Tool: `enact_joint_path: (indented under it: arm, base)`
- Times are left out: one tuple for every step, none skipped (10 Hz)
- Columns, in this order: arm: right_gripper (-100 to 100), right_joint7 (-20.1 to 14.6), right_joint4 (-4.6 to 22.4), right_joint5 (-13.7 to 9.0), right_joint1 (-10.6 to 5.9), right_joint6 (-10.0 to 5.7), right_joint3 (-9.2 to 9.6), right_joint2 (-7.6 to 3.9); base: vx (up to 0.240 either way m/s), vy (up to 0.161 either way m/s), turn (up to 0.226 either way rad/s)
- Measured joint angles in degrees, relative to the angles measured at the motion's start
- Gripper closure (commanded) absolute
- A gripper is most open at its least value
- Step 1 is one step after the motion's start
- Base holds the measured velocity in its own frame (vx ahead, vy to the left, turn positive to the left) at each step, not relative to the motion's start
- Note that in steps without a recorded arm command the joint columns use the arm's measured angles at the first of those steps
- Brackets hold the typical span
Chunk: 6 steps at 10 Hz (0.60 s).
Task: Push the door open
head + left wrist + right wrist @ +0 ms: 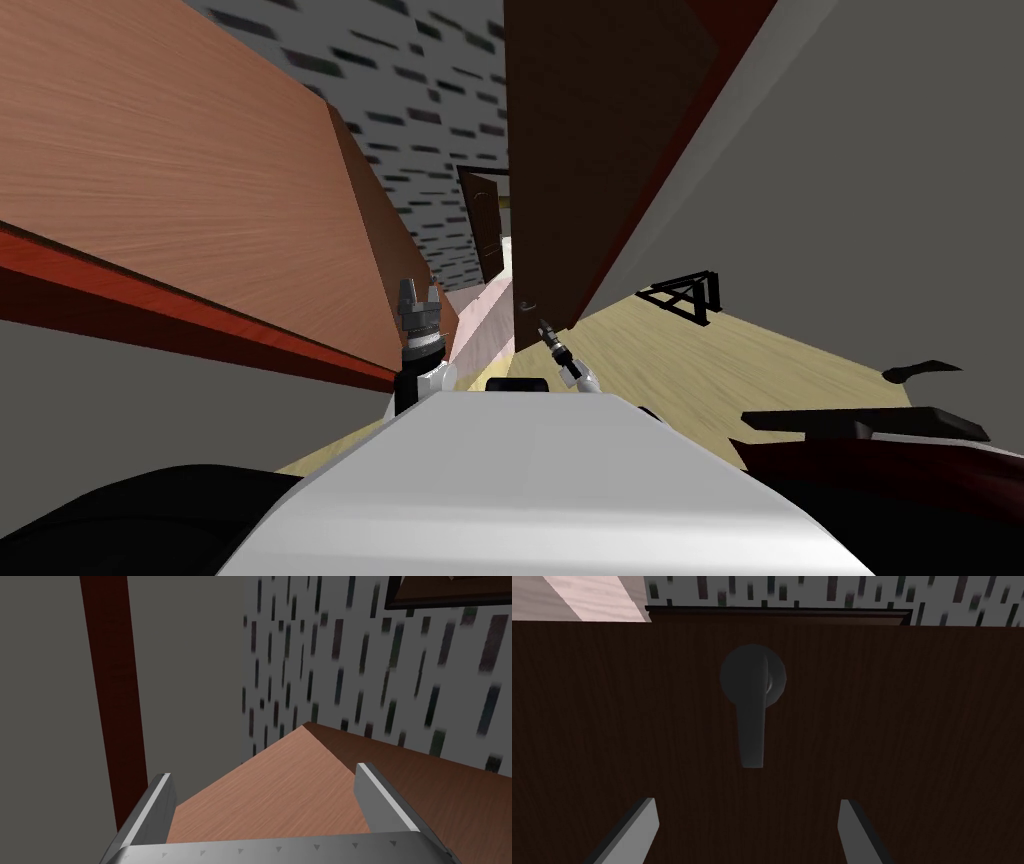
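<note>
1. The right gripper points straight at the door, its two fingers spread wide with nothing between them.
2. In the head view the right gripper is small, just beside the door's lower edge. Whether the fingertips touch the face, I cannot tell.
3. The door is dark brown with a wood grain and stands directly in front of the right arm.
4. Its dark lever handle sits on a round plate, beyond the fingertips and in line with the gap between them. The fingers are clear of it.
5. Past the door's edge lie a pale pinkish surface and a white wall with dark dashes.
6. In the head view that patterned wall shows through a gap beside the door, with a second brown door farther off.
7. The left gripper is raised beside a reddish-brown wood panel, well apart from the door.
8. From the wrist, the left gripper has its fingers parted and empty, with a corner of that panel just past them.
9. A dark red strip runs along a grey wall near it.
10. To the right lie a pale wood floor and a black triangular frame.
</note>
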Motion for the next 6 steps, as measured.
enact_joint_path:
  arm:
    - [-100,0.20,0.08,-0.14,0.01,0.06,-0.08,0.16]
    - [-100,0.46,0.25,-0.26,-0.05,0.09,-0.17,0.33]
    - [-100,0.73,0.38,-0.41,-0.10,0.13,-0.26,0.52]
    - [-100,1.03,0.45,-0.56,-0.13,0.23,-0.35,0.76]
    - [-100,1.38,0.72,-0.75,-0.26,0.27,-0.48,1.00]
    - [-100,1.70,0.79,-0.92,-0.26,0.36,-0.57,1.22]
  base:
    - [0.205,0.047,0.037]
    - [0.203,0.055,0.038]
    - [0.196,0.064,0.036]
    - [0.193,0.059,0.041]
    - [0.198,0.073,0.039]
    - [0.214,0.066,0.039]
